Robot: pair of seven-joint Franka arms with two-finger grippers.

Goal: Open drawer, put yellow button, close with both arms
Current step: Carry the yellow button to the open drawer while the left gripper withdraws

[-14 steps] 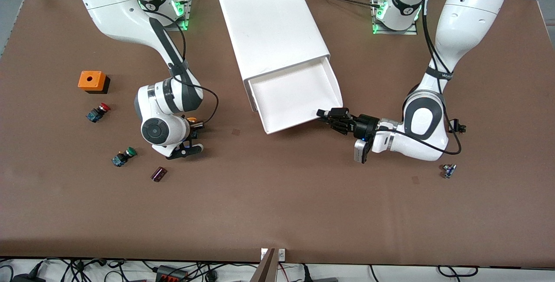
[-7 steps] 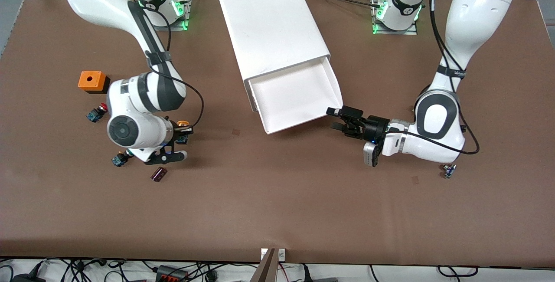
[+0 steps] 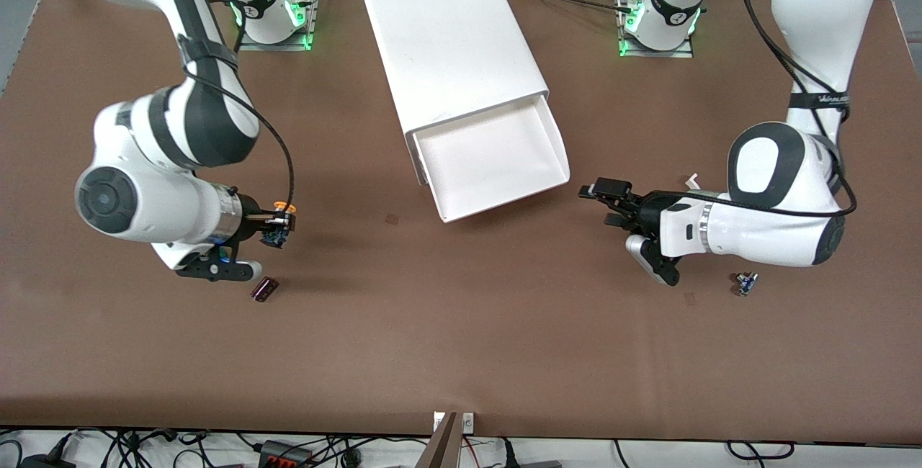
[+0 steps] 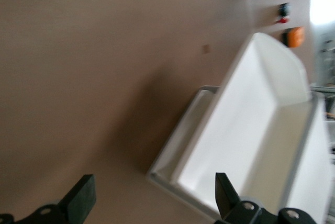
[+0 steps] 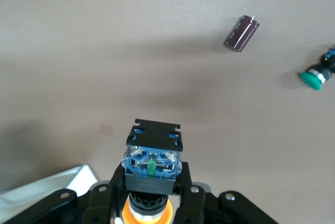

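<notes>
The white cabinet [image 3: 446, 36] has its top drawer [image 3: 497, 162] pulled out and empty. My right gripper [image 3: 282, 223] hangs over the table toward the right arm's end, above a dark cylinder. It is shut on the yellow button [image 3: 277, 230]. In the right wrist view the button [image 5: 153, 164] sits between the fingers [image 5: 189, 187], blue body outward and orange cap inward. My left gripper [image 3: 607, 201] is open over the table just off the drawer's front corner, touching nothing. The left wrist view shows the drawer [image 4: 246, 130] past the spread fingers [image 4: 81, 203].
A dark cylinder [image 3: 264, 289] lies on the table under the right arm. A green button [image 5: 315, 75] lies near it. A red button [image 4: 283, 12] and an orange box [image 4: 296, 35] sit beside each other at that end. A small part [image 3: 745, 284] lies by the left arm.
My left gripper opened, let go of the drawer front and drew back toward the left arm's end. The right arm rose with the yellow button held.
</notes>
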